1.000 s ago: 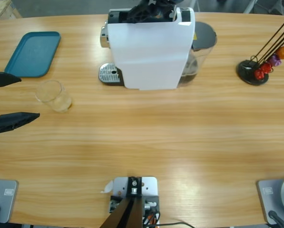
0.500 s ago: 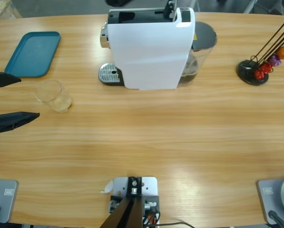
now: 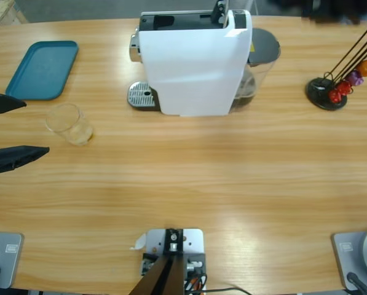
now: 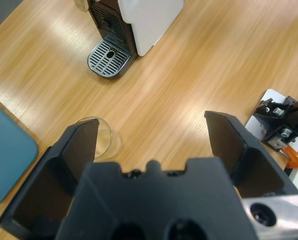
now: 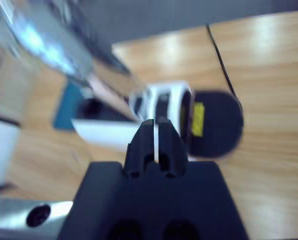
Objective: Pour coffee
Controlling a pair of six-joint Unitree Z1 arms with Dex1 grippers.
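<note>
One clear glass [image 3: 69, 123] on counter [image 3: 189, 178], left-front of white coffee machine [image 3: 192, 61]; no coffee visible in it. Left end effector [image 3: 11, 130] spread wide, empty, just left of glass. Right end effector [image 5: 155, 131] pinched closed, empty, up behind and to the right of machine. Since earlier frame, dark shape above machine gone. One teal tray [image 3: 43, 69], one capsule rack [image 3: 337, 83].

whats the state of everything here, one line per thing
left gripper: open, jaws wide apart, beside the glass and apart from it
right gripper: shut, nothing between the jaws, up behind and to the right of the coffee machine
glass: upright on the table, no dark coffee seen in it
coffee machine: upright, drip grate bare, no cup under the spout
teal tray: flat on the table, nothing on it
capsule stand: upright, holding orange, purple and red capsules
</note>
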